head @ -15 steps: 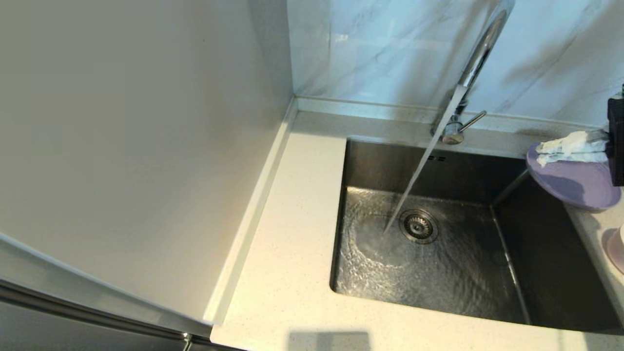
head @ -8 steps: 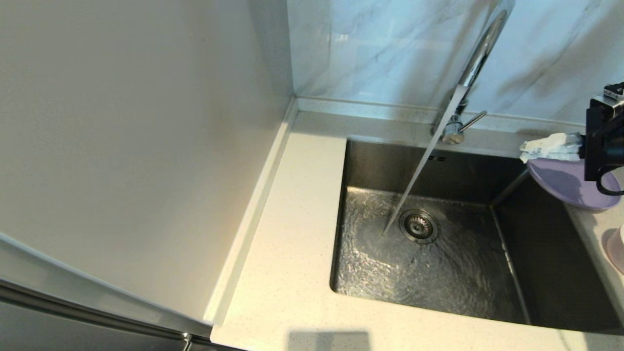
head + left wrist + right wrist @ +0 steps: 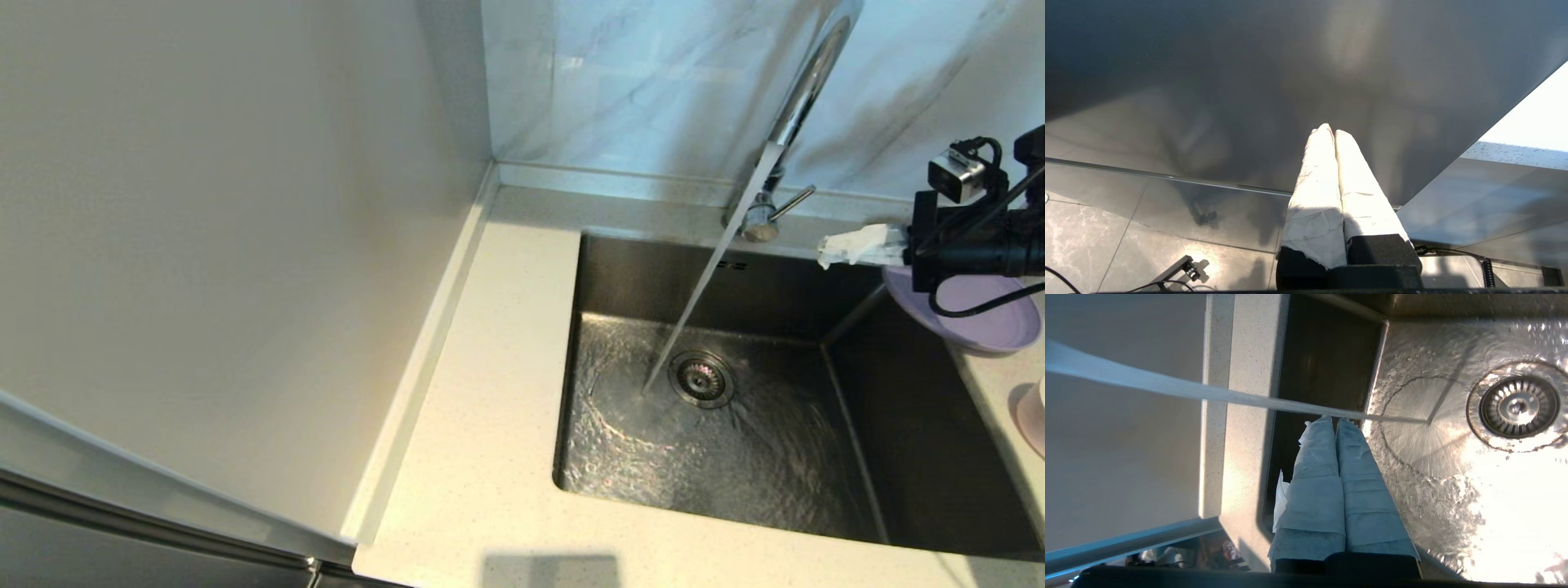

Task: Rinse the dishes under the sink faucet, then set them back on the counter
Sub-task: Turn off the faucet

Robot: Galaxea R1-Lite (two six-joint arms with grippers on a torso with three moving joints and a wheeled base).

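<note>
Head view, sink [image 3: 914,457]: steel basin fills the centre-right; drain [image 3: 700,378] sits near its middle.
Head view, faucet [image 3: 796,102]: at 1 o'clock of the drain, on the back edge, lever [image 3: 790,202] angled out; water [image 3: 694,306] runs in a slanted stream and lands just beside the drain, so the rinse stn looks ready.
Head view, plate [image 3: 988,314]: lavender, at 3 o'clock of the faucet base, on the counter [image 3: 482,425] w/ its edge hanging over the sink's far right corner; not under the water, likely already rinsed and put back.
Head view, bowl [image 3: 1033,412]: pale pink sliver at the right border, at 5 o'clock of the plate, on the counter.
Head view, right gripper [image 3: 829,251]: white-wrapped fingers reach in from the right edge over the sink's back right corner, above the plate's near rim, pointing twd the faucet; nothing held.
Right wrist view, fingers [image 3: 1321,465]: both wrapped pads pressed together, empty; tips aim at the stream and wet basin floor beyond, drain off to one side. Judgement: arm is positioned btwn plate and water, so a push on the faucet lever seems the next need, and the fingers can stay shut.
Left wrist view, left gripper [image 3: 1331,131]: parked low, away from the sink, facing a dark cabinet panel [image 3: 1249,81] above floor tiles; fingers pressed together, empty.
</note>
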